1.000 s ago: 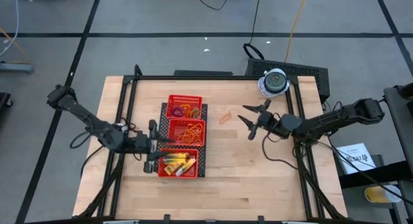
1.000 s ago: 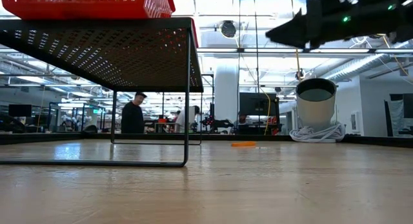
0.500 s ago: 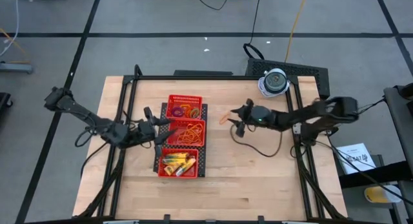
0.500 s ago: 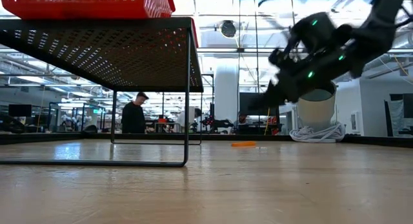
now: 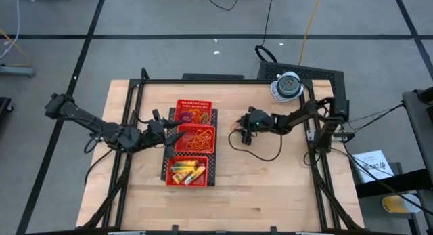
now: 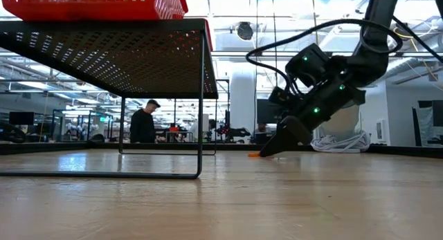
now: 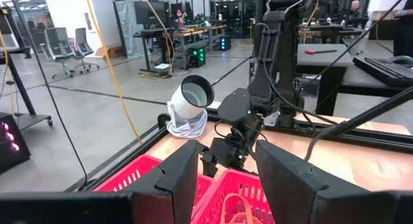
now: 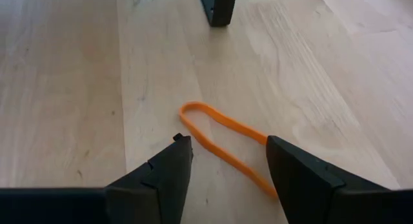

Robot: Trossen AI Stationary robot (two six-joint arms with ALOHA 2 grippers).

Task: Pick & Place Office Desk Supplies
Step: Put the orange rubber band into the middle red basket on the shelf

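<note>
Your right end effector (image 5: 238, 129) is down at the desk (image 5: 270, 181), just to the right of the red mesh tray (image 5: 193, 143). Its two fingers (image 8: 161, 175) stand apart, one on each side of a thin orange rubber band (image 8: 226, 143) that lies flat on the wood. In the right wrist view the loop runs through the gap between the fingers; they are not clamped on it. In the low view the fingertips reach down to the desk right at the band (image 6: 255, 155).

Your left end effector (image 5: 162, 129) hovers at the left edge of the tray, beside its middle compartment. The left wrist view shows its fingers (image 7: 174, 179) apart with nothing between them, looking over the tray's red rim toward the other arm.

The tray sits raised on a dark perforated stand (image 6: 124, 53). More orange rubber bands (image 5: 198, 138) fill the middle compartment. The far compartment holds small coloured rings (image 5: 193, 116), and the near one holds short yellow sticks (image 5: 185, 172).

A white-grey round dome-like object (image 5: 287, 86) rests on a coil of white cable at the far right corner of the desk, well apart from both end effectors. A person (image 6: 144, 124) stands in the room behind the desk.
</note>
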